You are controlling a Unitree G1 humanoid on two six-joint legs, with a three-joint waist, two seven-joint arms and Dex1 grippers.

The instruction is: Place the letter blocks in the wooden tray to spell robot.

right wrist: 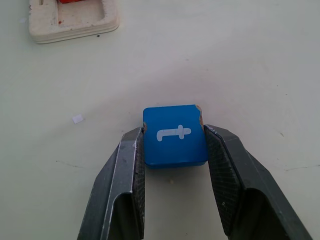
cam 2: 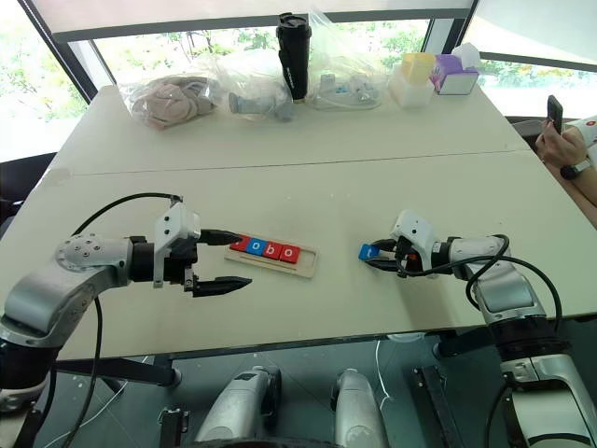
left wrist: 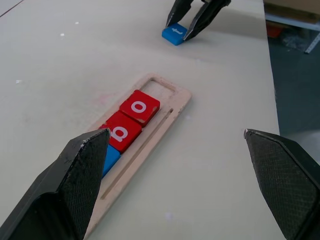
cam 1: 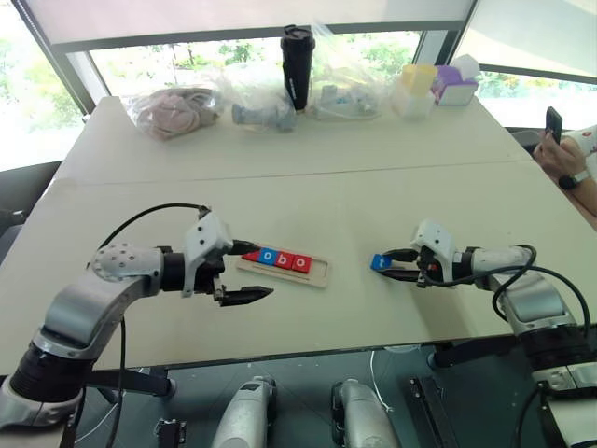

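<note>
The wooden tray (cam 1: 320, 273) lies on the table ahead of me, slightly left of centre. Its row of letter blocks ends with a blue o (cam 1: 268, 256), a red b (cam 1: 284, 259) and a red o (cam 1: 300, 263). The tray's right-end slot (left wrist: 159, 85) is empty. My left gripper (cam 1: 254, 271) hovers open at the tray's left end, partly hiding the first red block. Off to the right, the blue t block (right wrist: 175, 136) rests on the table. My right gripper (right wrist: 173, 131) is shut on its two sides.
Plastic bags (cam 1: 173, 110), a black tumbler (cam 1: 297, 67) and small coloured containers (cam 1: 434, 86) line the table's far edge. A person's hand holding a phone (cam 1: 554, 123) reaches in at the right edge. Bare tabletop separates the tray and the t block.
</note>
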